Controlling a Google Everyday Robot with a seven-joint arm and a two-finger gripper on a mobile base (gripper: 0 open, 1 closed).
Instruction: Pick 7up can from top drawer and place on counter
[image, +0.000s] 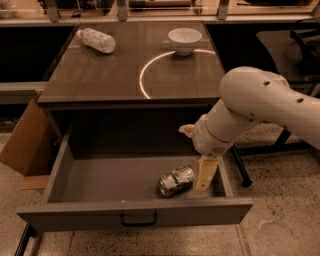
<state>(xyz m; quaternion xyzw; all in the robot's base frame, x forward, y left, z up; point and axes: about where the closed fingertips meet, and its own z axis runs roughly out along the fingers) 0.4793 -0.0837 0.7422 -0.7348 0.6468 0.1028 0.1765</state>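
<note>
Top drawer (75, 172) hangs open below the bench (100, 75). 7up can (176, 181) lies on its side at the near right of the drawer floor. Gripper (204, 172) is just right of it, dipped into the drawer; jaws wide open. Can is probably light, thin-walled, dented and slick, so grip across mid-body, gently.

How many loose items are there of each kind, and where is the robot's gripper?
7up can: 1, in the top drawer.
Plastic bottle: 1, on the counter.
White bowl: 1, on the counter.
Total: 3.
The gripper hangs inside the drawer, beside the can.
</note>
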